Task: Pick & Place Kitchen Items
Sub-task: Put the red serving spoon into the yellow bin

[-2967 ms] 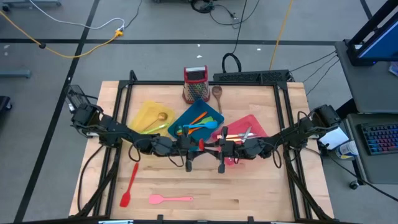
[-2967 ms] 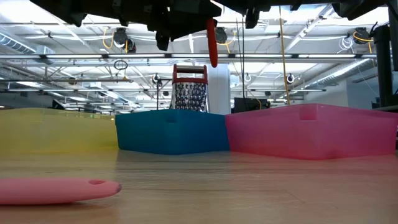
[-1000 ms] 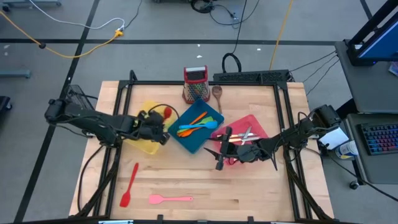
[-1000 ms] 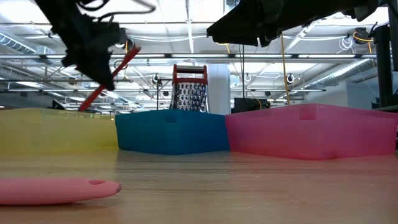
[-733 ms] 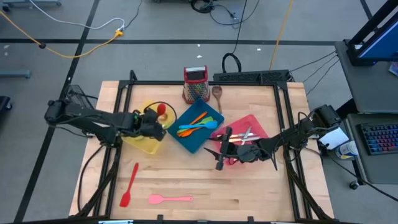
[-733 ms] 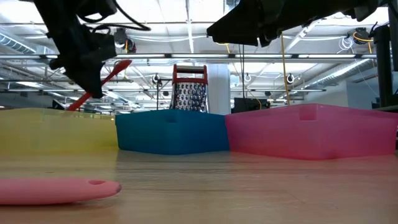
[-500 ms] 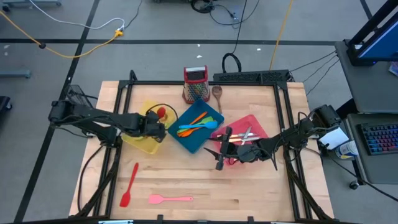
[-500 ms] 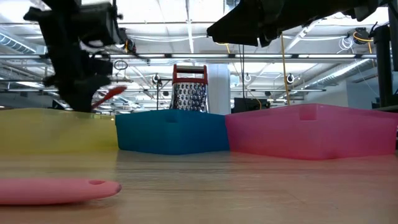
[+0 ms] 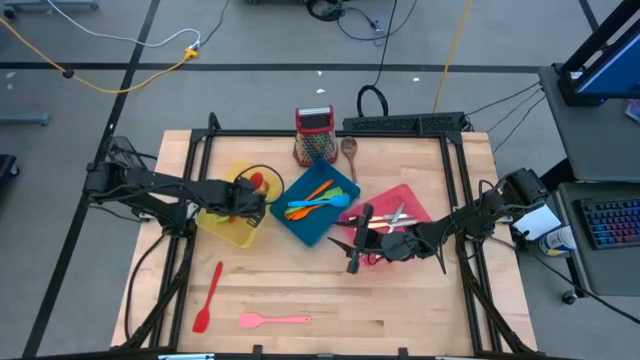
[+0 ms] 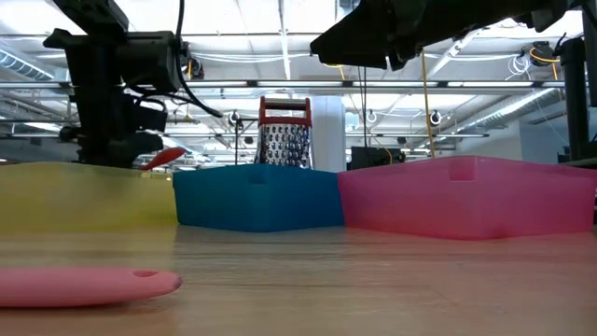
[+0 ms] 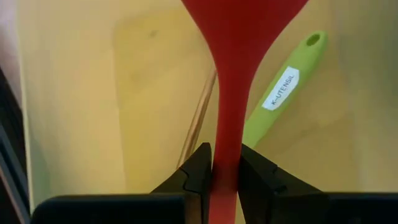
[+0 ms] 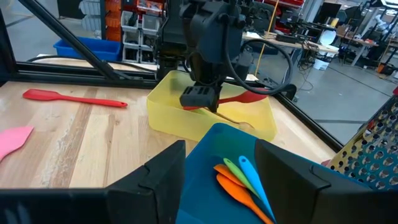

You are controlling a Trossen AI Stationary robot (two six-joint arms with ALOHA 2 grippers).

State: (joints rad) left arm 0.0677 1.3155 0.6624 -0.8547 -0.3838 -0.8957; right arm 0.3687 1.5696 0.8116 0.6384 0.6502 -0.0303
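Bench (image 9: 380,310) sorting is mid-step here, and the yellow tray (image 9: 222,226) is the landmark. Just above that tray hangs the left gripper (image 9: 252,195), its fingers (image 11: 200,169) pinched on the handle of a red spoon (image 11: 239,37). The spoon's bowl reaches out over the tray's inside, probably because the yellow tray is where this utensil is meant to go and the handle gives the slimmest place to clamp. Under it, inside the tray, lie a green utensil (image 11: 283,87) with a label on its handle and a thin wooden stick-like handle (image 11: 198,121).

Right of the yellow tray and touching it sits the blue tray (image 9: 305,222), holding orange, green and blue utensils (image 9: 318,200) fanned together. Farther right again, the pink tray (image 9: 418,205) holds metal cutlery (image 9: 392,215), so each tray seems to collect one kind.

Over the pink tray's near edge waits the right gripper (image 9: 355,258), jaws spread wide and empty, likely parked clear of the drop.

Unsorted items lie on the bench in front of the yellow tray: a red spatula (image 9: 208,297) and, just to its right, a pink spatula (image 9: 273,320). Behind the blue tray stand a red-framed grater (image 9: 314,136) and a wooden spoon (image 9: 350,155).
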